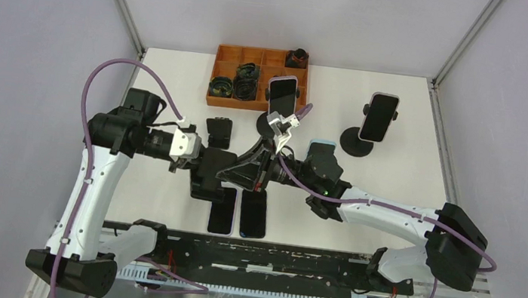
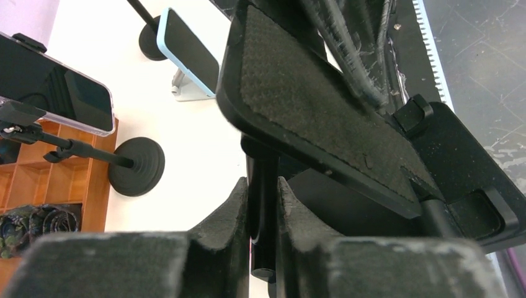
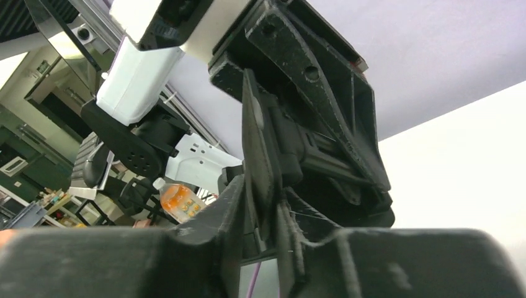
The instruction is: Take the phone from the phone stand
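Observation:
A black phone stand [image 1: 232, 166] hangs above the table between my two grippers. In the left wrist view its flat plate with a rough pad [image 2: 322, 105] faces the camera with no phone on it. My left gripper [image 1: 203, 166] is shut on the stand's thin black stem [image 2: 263, 236], which sits between the fingers [image 2: 231, 214]. My right gripper [image 1: 249, 167] is shut on the thin edge of the stand's plate [image 3: 255, 143]. Two black phones [image 1: 221, 211] [image 1: 254, 213] lie flat on the table just below the stand.
An orange tray [image 1: 253, 56] with small parts stands at the back. A phone [image 1: 282, 96] is on a round-based stand [image 1: 267, 124], and another phone [image 1: 379, 117] on a stand [image 1: 357, 142]. A light blue phone [image 1: 321, 145] leans by my right arm. A small black stand [image 1: 218, 132] is nearby.

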You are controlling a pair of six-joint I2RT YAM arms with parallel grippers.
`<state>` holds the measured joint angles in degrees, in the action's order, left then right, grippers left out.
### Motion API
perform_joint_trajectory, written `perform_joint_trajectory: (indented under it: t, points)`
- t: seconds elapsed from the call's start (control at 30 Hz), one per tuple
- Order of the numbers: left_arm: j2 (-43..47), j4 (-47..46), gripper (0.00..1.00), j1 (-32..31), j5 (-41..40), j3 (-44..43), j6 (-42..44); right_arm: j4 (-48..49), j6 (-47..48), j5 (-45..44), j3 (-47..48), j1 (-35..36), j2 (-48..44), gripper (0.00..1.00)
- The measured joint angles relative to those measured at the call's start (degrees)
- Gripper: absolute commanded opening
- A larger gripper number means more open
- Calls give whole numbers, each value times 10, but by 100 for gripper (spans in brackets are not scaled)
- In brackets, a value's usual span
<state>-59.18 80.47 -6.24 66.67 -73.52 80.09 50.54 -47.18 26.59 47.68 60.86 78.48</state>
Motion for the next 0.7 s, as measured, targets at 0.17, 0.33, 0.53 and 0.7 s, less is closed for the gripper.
perform_joint_trajectory:
  t: [0.17, 0.33, 0.53, 0.7]
  points:
    - [-10, 11, 54, -1, -5, -14, -1, -6, -13, 7, 0, 0, 8, 0]
    - [-7, 19, 77, -1, -23, -13, 6, -35, 14, 23, -4, -10, 2, 0]
    - [10, 23, 79, -2, -49, 0, 9, -96, 80, 35, -54, -66, -58, 0]
    - [5, 16, 74, -2, -48, 4, -11, -136, 142, 32, -67, -83, -77, 0]
